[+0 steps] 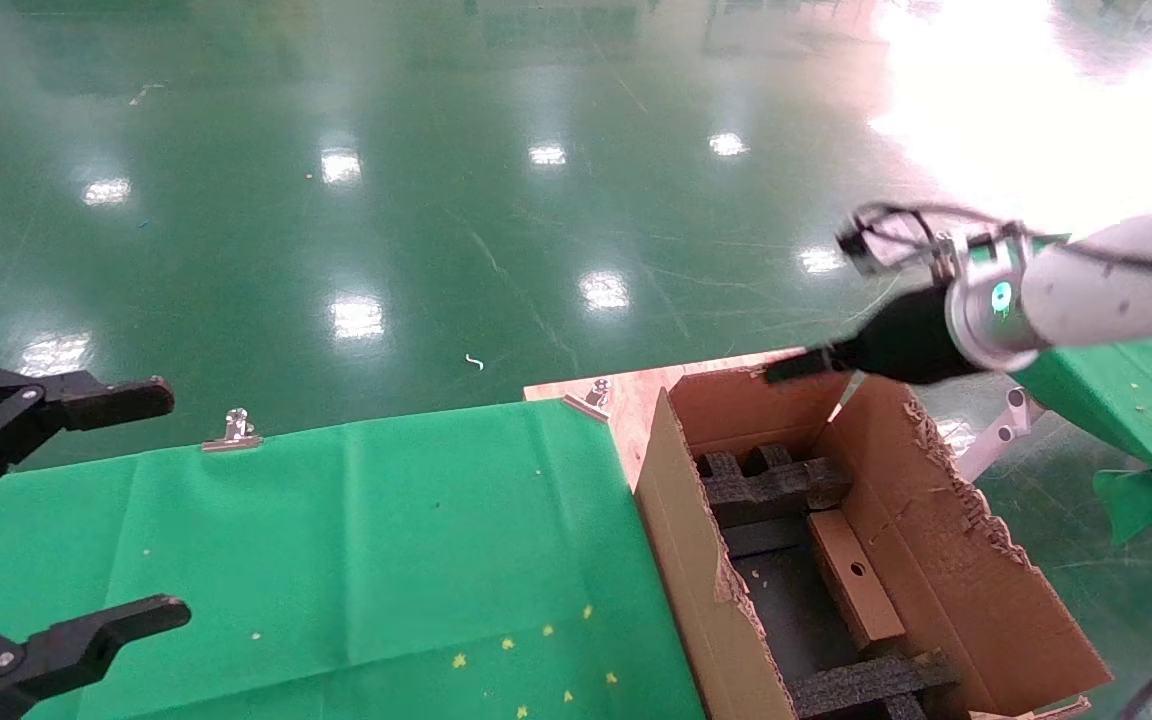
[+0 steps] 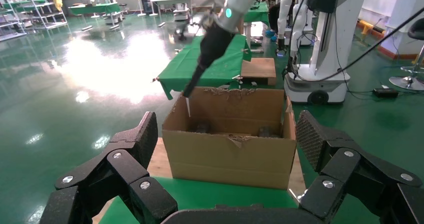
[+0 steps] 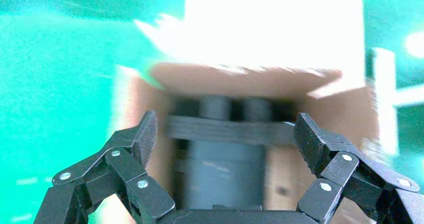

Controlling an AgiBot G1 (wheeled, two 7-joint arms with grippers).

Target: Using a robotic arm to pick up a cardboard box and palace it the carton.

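The left gripper (image 1: pixel 151 505) sits nearest, at the head view's left edge, its two black fingers spread wide apart with nothing between them, parked over the near corner of the green cloth (image 1: pixel 386 560) that covers the table. In its own wrist view the same fingers (image 2: pixel 135 144) frame the carton's long wall from outside.

Beside the cloth, on the right, stands the carton (image 1: pixel 696 560), large, brown and open at the top, with ragged torn edges along its walls. Black foam blocks (image 1: pixel 776 485) sit at its far end and another strip of black foam (image 1: pixel 871 680) crosses its near end. Between them the cardboard box (image 1: pixel 854 575) lies inside the carton, slim and flat, resting against the right-hand wall, its small round hole facing up.

Farther back, the robotic arm (image 1: pixel 1116 285) reaches in from the right, white with a silver wrist and a green ring light. The right gripper (image 1: pixel 786 368) hangs above the carton's far rim, apart from the box. In the right wrist view its fingers (image 3: pixel 137 139) stand spread apart and empty, looking down into the blurred carton.

Beyond everything lies a glossy green floor (image 1: pixel 436 200).
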